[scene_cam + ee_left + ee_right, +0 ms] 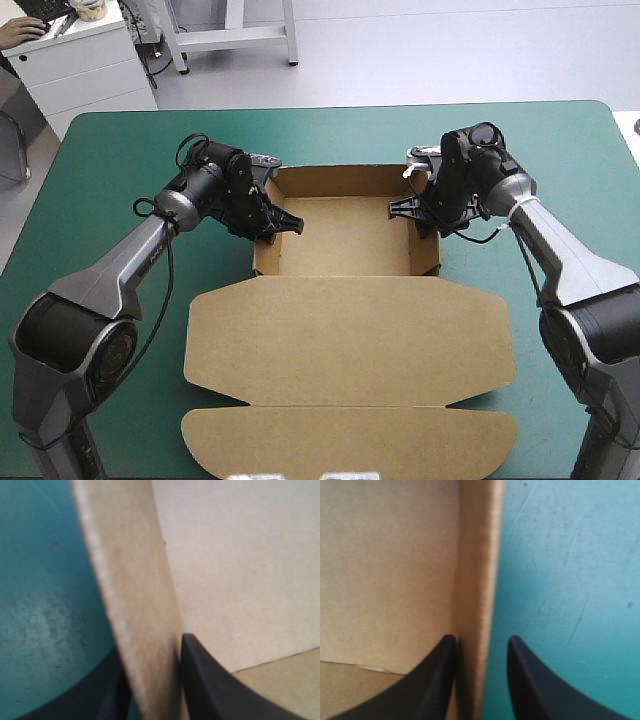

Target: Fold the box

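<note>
Count: we log one box (350, 330), two tools and one desk (100, 150) under a teal-green cover.

Box: brown board, at the middle of the desk; its far part stands as an open tray with walls raised; the lid lies flat toward the near edge; beyond a crease, the lid's rounded front flap lies flat too.

Left tool (284, 225): at the tray's left wall, reaching over it from outside; in the left wrist view we find its black fingers (210, 680) one on each face of the wall, close to the board and partly open.

Right tool (402, 212): at the tray's right wall; its fingers (430, 680) stand a little apart astride the wall; the inner one lies against the board; the outer one sits just clear, with a strip of teal-green between.
</note>
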